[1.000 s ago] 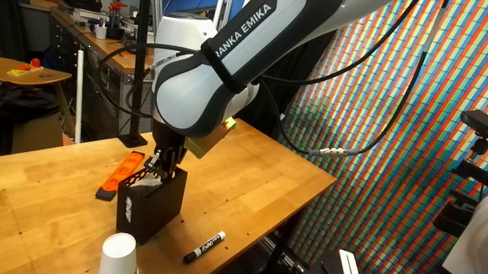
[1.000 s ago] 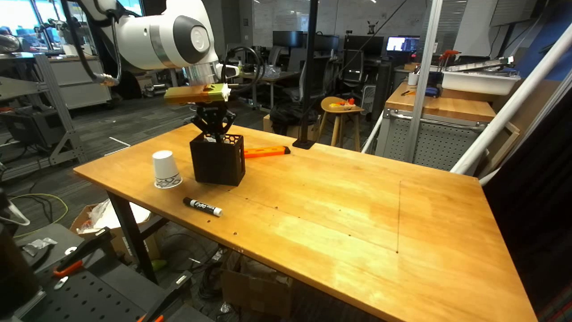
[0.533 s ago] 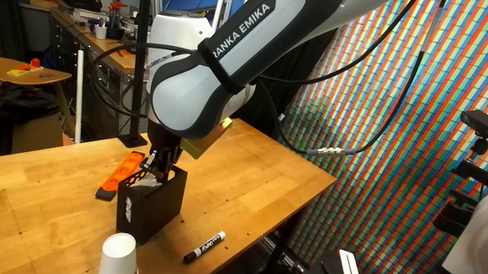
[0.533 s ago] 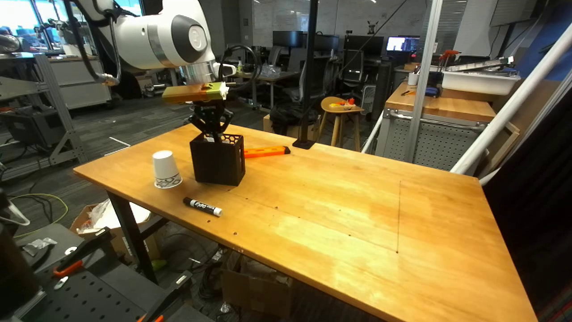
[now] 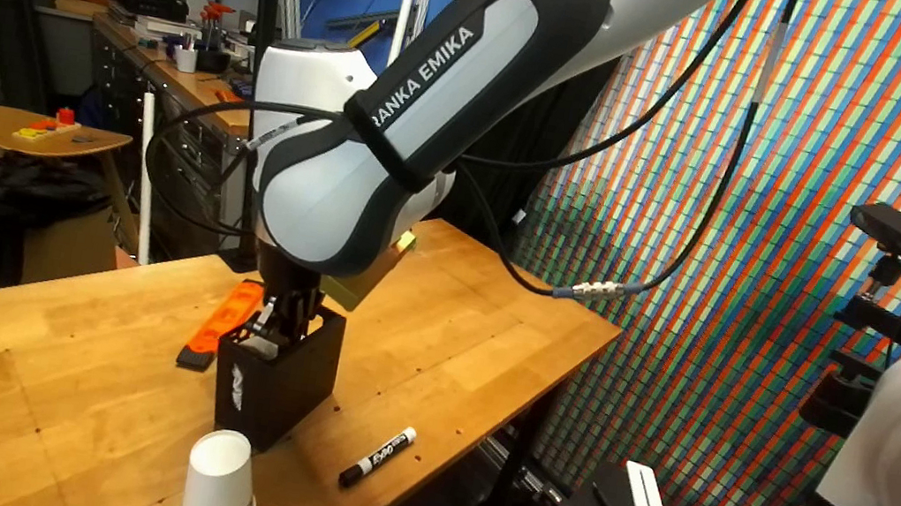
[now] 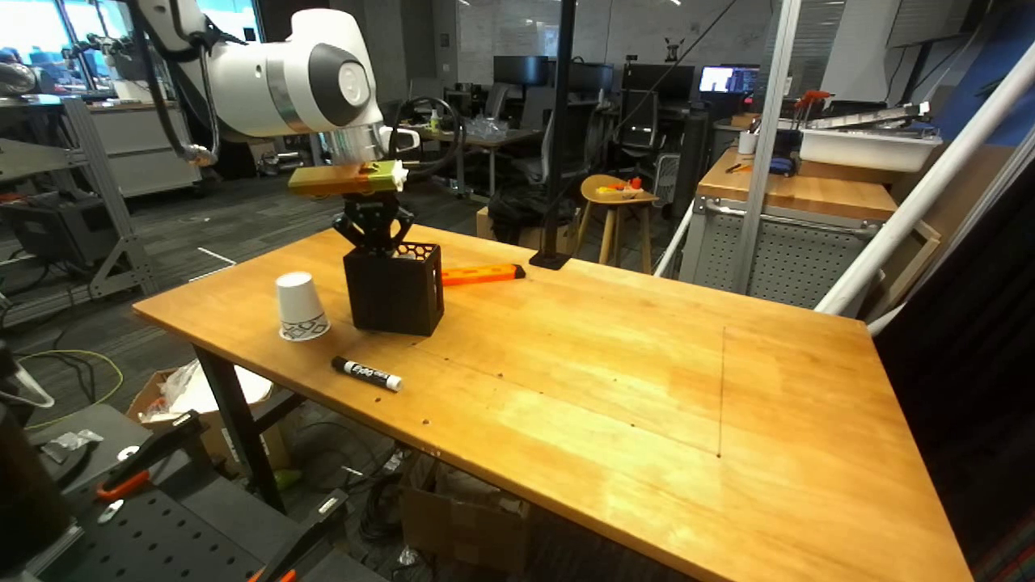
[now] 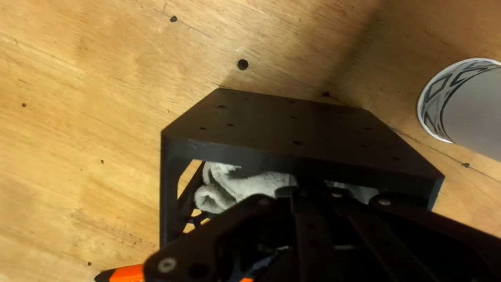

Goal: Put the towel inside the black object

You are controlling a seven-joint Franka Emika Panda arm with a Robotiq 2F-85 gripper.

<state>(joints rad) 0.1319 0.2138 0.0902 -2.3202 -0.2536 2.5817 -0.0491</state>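
The black box (image 5: 278, 392) stands upright and open at the top on the table; it also shows in an exterior view (image 6: 396, 295) and the wrist view (image 7: 274, 125). The light grey-white towel (image 7: 258, 184) lies crumpled inside it, with a rolled fold at one end. A bit of the towel (image 5: 260, 347) shows at the box's opening in an exterior view. My gripper (image 5: 282, 337) points down with its fingers together inside the opening, against the towel. Its fingertips are hidden by the box wall in the wrist view (image 7: 309, 184), so I cannot see any towel between them.
An upside-down paper cup (image 5: 219, 477) stands close beside the box. A black and white marker (image 6: 366, 374) lies near the table's edge. An orange tool (image 6: 483, 275) lies along the box's far side. A black post (image 6: 558, 162) rises at the table's edge.
My gripper has shifted slightly sideways, then moved down deeper into the box. The towel at the opening looks lower than before. The box has not moved.
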